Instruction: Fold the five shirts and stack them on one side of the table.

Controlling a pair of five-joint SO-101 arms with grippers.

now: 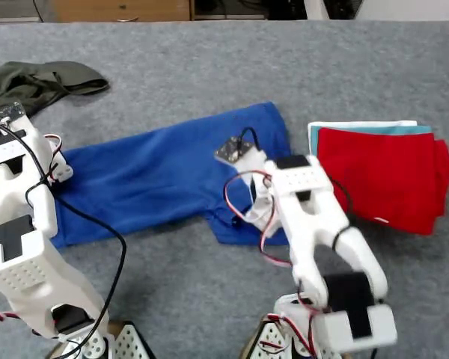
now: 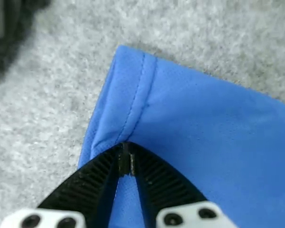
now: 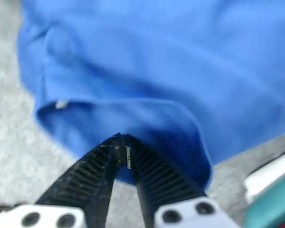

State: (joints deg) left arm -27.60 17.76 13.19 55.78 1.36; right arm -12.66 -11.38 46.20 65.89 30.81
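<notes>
on the table (image 1: 209, 67), blue shirt (image 1: 157, 176) stretched crosswise

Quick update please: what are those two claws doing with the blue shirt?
Left gripper shut on blue fabric shirt, hem corner. Right gripper shut on its other end. Shirt spread on grey table. Folded red shirt stack beside, not blocking.

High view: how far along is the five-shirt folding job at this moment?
Done: a folded stack at one side of the table, red shirt on top with teal and white edges under it, apparently three. In hand: the blue shirt lies spread out, left gripper and right gripper each shut on it. Left: folding it, then the olive shirt, crumpled at a far corner.
</notes>
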